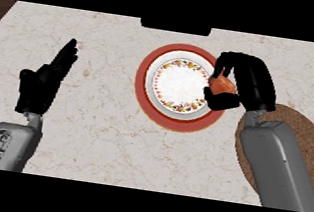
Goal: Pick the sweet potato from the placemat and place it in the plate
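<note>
Half the sweet potato (223, 83) hides inside right robot hand (246, 85).

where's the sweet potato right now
In the head view the sweet potato sits in the curled right robot hand, over the right rim of the plate, left of the placemat.

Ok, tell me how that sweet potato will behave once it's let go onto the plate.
The sweet potato, in the right hand, looks rounded, so it may roll. It sits over the plate's right rim, where it could tip outward. It probably stays stiff.
</note>
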Controlling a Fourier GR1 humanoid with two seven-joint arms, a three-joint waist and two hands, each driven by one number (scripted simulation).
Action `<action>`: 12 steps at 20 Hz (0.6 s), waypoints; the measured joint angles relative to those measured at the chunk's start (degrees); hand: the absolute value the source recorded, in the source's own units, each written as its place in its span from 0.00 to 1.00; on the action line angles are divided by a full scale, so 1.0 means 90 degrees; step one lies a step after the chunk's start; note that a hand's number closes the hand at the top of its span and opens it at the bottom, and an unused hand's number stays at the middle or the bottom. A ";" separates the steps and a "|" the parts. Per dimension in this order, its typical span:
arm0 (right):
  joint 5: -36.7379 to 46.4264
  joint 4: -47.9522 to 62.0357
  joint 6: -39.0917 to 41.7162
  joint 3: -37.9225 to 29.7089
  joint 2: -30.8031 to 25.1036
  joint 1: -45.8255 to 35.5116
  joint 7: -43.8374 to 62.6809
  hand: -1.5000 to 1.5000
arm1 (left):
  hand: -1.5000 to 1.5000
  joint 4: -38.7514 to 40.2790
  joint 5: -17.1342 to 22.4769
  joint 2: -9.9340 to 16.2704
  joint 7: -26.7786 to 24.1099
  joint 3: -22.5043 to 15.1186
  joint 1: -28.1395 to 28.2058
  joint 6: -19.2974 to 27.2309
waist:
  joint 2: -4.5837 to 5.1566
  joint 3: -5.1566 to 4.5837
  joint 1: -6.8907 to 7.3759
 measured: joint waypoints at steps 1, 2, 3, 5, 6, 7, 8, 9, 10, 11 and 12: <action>0.0096 0.0278 -0.0094 0.0033 0.0141 -0.0173 0.0038 1.00 | 0.50 0.0030 -0.0013 0.0015 -0.0052 0.0020 0.0024 -0.0015 | 0.0002 0.0001 0.0003; 0.0183 0.0573 -0.0190 0.0068 0.0260 -0.0295 0.0024 1.00 | 0.50 -0.0026 -0.0017 0.0009 0.0025 0.0006 0.0003 -0.0029 | 0.0003 0.0000 0.0007; 0.0322 0.0861 -0.0246 0.0125 0.0318 -0.0433 0.0027 1.00 | 0.50 0.0009 -0.0033 -0.0021 0.0002 -0.0004 0.0001 -0.0020 | 0.0007 0.0000 0.0012; 0.0644 0.1401 -0.0337 0.0265 0.0489 -0.0770 0.0212 1.00 | 0.50 0.0025 -0.0092 -0.0089 0.0015 -0.0063 -0.0019 0.0016 | 0.0013 0.0000 0.0029; 0.0800 0.1710 -0.0410 0.0316 0.0570 -0.0924 0.0271 1.00 | 0.50 -0.0010 -0.0110 -0.0108 0.0049 -0.0086 -0.0019 0.0023 | 0.0016 0.0000 0.0043; 0.0929 0.1985 -0.0454 0.0358 0.0620 -0.1024 0.0299 1.00 | 0.50 -0.0026 -0.0117 -0.0097 0.0067 -0.0074 -0.0029 0.0020 | 0.0017 -0.0001 0.0045; 0.1027 0.2293 -0.0525 0.0379 0.0678 -0.1147 0.0311 1.00 | 0.50 0.0016 -0.0105 -0.0097 0.0071 -0.0049 -0.0084 0.0007 | 0.0020 0.0000 0.0043; 0.0957 0.2609 -0.0629 0.0377 0.0724 -0.1290 0.0384 1.00 | 0.50 0.0014 -0.0114 -0.0113 0.0069 -0.0063 -0.0083 0.0002 | 0.0024 0.0000 0.0060; 0.0870 0.2895 -0.0777 0.0356 0.0761 -0.1338 0.0391 0.00 | 0.50 -0.0033 -0.0080 -0.0066 0.0052 -0.0035 -0.0041 -0.0060 | 0.0027 0.0000 0.0079; 0.0741 0.3182 -0.0862 0.0360 0.0791 -0.1448 0.0433 0.00 | 0.50 -0.0060 -0.0112 -0.0114 0.0080 -0.0065 -0.0054 -0.0018 | 0.0031 0.0002 0.0095; 0.0593 0.3477 -0.1019 0.0404 0.0814 -0.1542 0.0459 0.00 | 0.50 -0.0033 -0.0132 -0.0119 0.0042 -0.0067 -0.0052 -0.0016 | 0.0037 0.0002 0.0113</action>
